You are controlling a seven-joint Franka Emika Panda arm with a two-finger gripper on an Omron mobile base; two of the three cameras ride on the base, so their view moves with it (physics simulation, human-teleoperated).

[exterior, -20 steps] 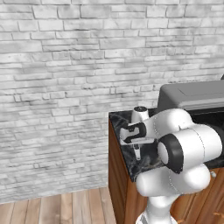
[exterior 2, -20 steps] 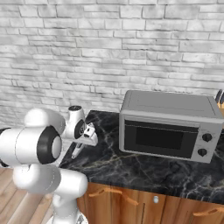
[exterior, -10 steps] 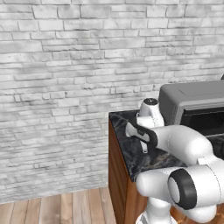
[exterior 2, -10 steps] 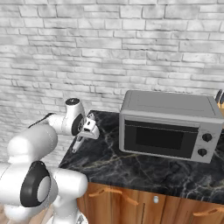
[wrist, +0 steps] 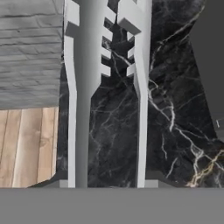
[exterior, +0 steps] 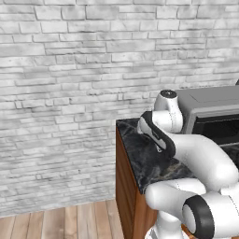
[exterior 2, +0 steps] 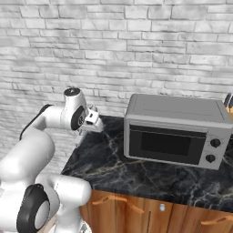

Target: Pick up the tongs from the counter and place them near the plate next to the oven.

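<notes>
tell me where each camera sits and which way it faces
Left base view: behind the arm on its left, facing the brick wall and counter end; white arm at lower right.
Right base view: behind on the right, facing the microwave; arm at lower left, gripper over the counter corner.
Hand view: on the hand, looking down along the tongs at the marble.
All three share the counter.

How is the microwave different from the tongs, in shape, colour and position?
The microwave is a boxy grey case with a dark glass door and two knobs; the tongs are two slim, pale metal arms with toothed tips. The microwave stands on the black marble counter; the tongs are lifted above it, in the hand. The microwave is bulky, while the tongs are thin and long. Both look metallic.
</notes>
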